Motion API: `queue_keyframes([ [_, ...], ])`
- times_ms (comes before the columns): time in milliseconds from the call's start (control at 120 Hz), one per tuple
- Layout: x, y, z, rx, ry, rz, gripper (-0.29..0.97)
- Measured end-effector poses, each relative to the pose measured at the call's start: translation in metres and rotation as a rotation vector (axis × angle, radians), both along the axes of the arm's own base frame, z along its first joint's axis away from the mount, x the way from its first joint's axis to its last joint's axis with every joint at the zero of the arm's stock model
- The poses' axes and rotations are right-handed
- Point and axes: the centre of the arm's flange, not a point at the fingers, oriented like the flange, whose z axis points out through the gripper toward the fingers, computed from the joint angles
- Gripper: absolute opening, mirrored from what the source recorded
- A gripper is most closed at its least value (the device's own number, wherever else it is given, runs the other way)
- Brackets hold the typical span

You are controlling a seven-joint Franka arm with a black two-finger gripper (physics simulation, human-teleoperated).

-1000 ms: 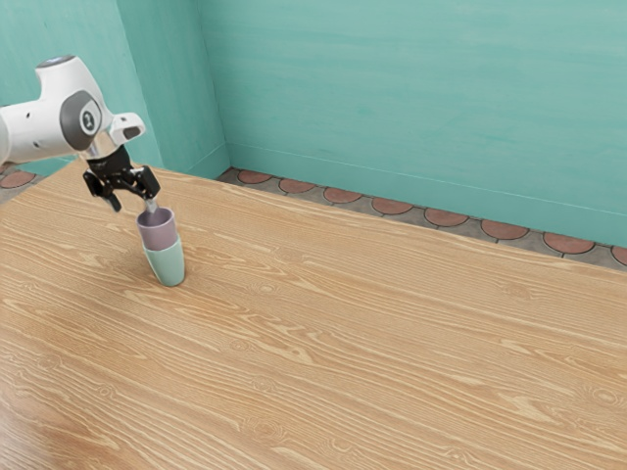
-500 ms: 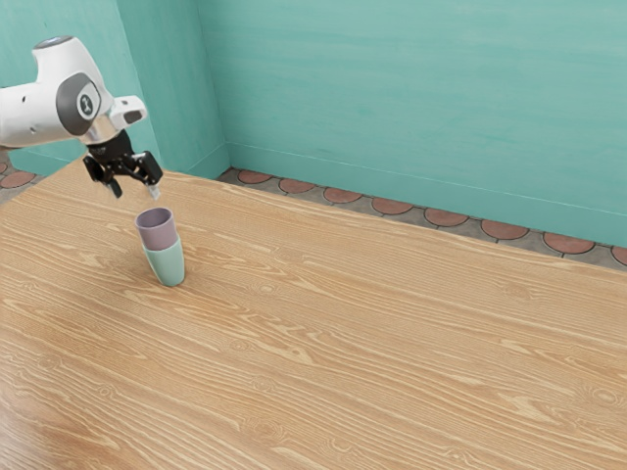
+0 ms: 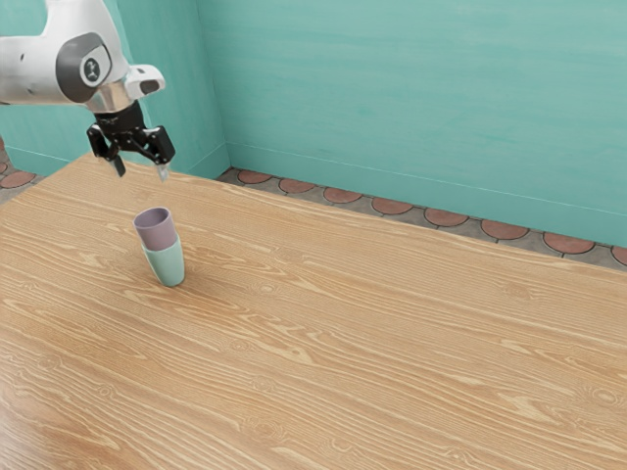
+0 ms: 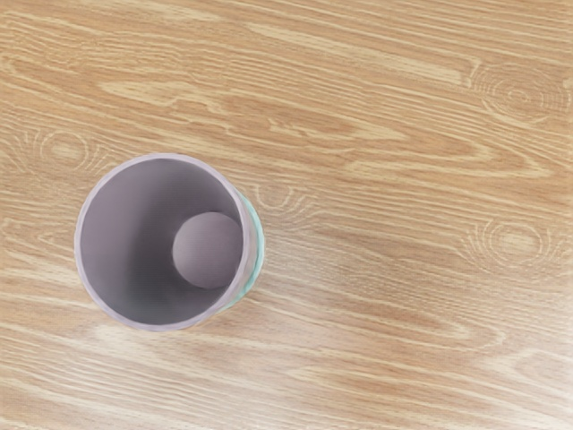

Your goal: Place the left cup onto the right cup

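**Open end effector hangs clear above the stacked cups**

The end effector (image 3: pixel 141 170) points down at the surface with its two black fingers (image 3: pixel 162 172) spread wide. Nothing is between them and they touch nothing; there is open air between the fingertips and the cups below.

Directly beneath the end effector, and apart from it, stands the purple cup (image 3: pixel 155 228). It sits inside the mouth of the green cup (image 3: pixel 168 266), with its own mouth facing up towards the fingers. Its upper part rises above the green rim and its lower part is hidden inside. The green cup rests with its base on the surface. Seen from the exterior view, the stack lies a little towards that view's right of the point below the fingertips.

In the wrist view, looking down from the hand, the purple cup (image 4: pixel 134 260) shows its round rim, its inner wall and its flat bottom. It is empty. The green cup (image 4: pixel 257 244) appears there as a thin crescent along one side of the purple rim.

The wood-grain surface (image 3: pixel 392 333) spreads out around the stack, away from the end effector on every side.

Beyond the surface's far edge lies a strip of floor with round reddish tiles (image 3: pixel 392 207). Behind that stands the teal wall (image 3: pixel 411 88). The white arm (image 3: pixel 59 69) reaches in from the exterior view's upper left.
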Motion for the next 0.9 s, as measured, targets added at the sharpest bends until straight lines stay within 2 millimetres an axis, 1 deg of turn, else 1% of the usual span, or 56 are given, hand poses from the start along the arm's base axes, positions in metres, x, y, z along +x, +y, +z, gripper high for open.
queue_keyframes([
  [275,-0.011,-0.025,0.03,0.062,-0.006,-0.02,0.68],
  [567,-0.021,-0.048,0.052,0.127,-0.019,-0.06,0.68],
  [767,-0.038,-0.059,0.063,0.151,-0.02,-0.078,0.68],
  [900,-0.048,-0.067,0.074,0.154,-0.021,-0.067,0.68],
])
